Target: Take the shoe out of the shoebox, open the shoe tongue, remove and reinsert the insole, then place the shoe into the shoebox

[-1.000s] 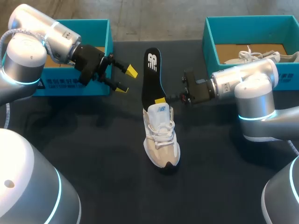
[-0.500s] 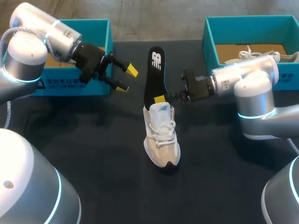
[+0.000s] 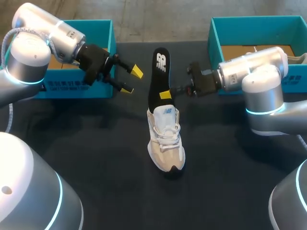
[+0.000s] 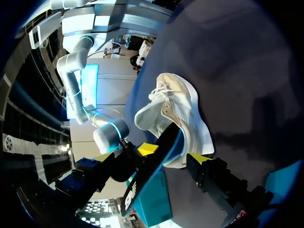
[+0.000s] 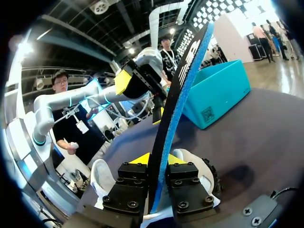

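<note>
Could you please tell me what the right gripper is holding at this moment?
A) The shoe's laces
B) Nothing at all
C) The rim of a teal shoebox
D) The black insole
D: in the right wrist view the right gripper has a finger pressed on each face of the black insole, whose lower end meets the opening of the shoe.
</note>
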